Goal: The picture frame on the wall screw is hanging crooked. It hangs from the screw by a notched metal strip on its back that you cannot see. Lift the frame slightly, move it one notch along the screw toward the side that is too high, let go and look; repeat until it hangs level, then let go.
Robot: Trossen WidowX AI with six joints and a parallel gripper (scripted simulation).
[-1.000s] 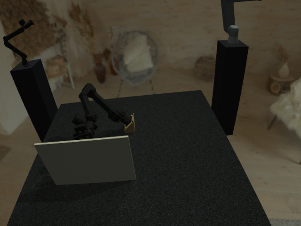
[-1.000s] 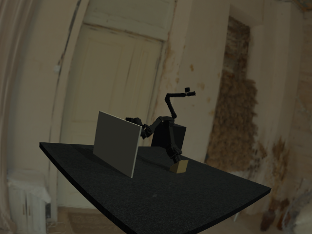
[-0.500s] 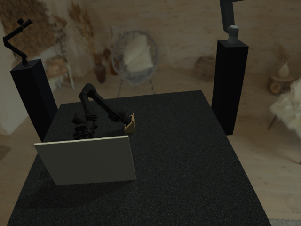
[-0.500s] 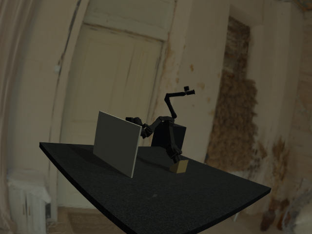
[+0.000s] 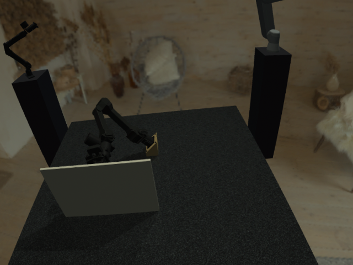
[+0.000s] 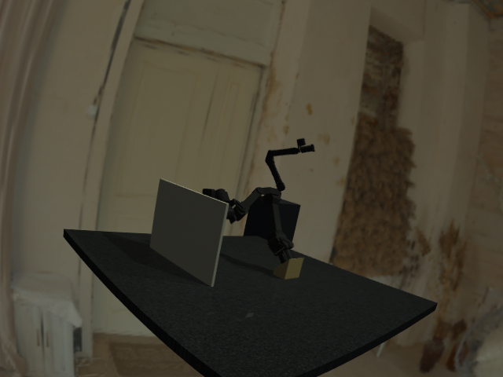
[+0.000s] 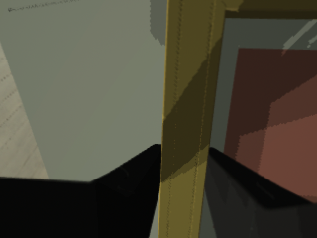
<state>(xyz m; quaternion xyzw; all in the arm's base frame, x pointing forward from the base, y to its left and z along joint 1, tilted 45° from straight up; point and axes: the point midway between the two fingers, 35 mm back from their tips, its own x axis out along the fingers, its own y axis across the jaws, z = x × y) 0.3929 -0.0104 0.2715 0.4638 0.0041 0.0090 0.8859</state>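
The picture frame (image 7: pixel 192 64) has a gold border around a pale mat and a reddish-brown picture. Its left side bar runs nearly upright through the wrist view, and part of its top bar shows at the upper right. My gripper (image 7: pixel 185 151) is shut on that side bar, one black finger on each side. The pale wall panel (image 5: pixel 108 191) (image 6: pixel 186 233) (image 7: pixel 94 84) stands behind the frame and shows only its back in the top and exterior views. It does not hide the frame or the gripper there. The screw and notched strip are hidden. I cannot tell whether the frame is level.
My arm (image 5: pixel 118 118) (image 6: pixel 276 219) bends from its base beside the panel toward the gold picture frame. The dark table (image 5: pixel 213 185) (image 6: pixel 324 308) carries the arm and the panel. Black pedestals (image 5: pixel 269 105) (image 5: pixel 37 111) with other arms stand beyond its edges.
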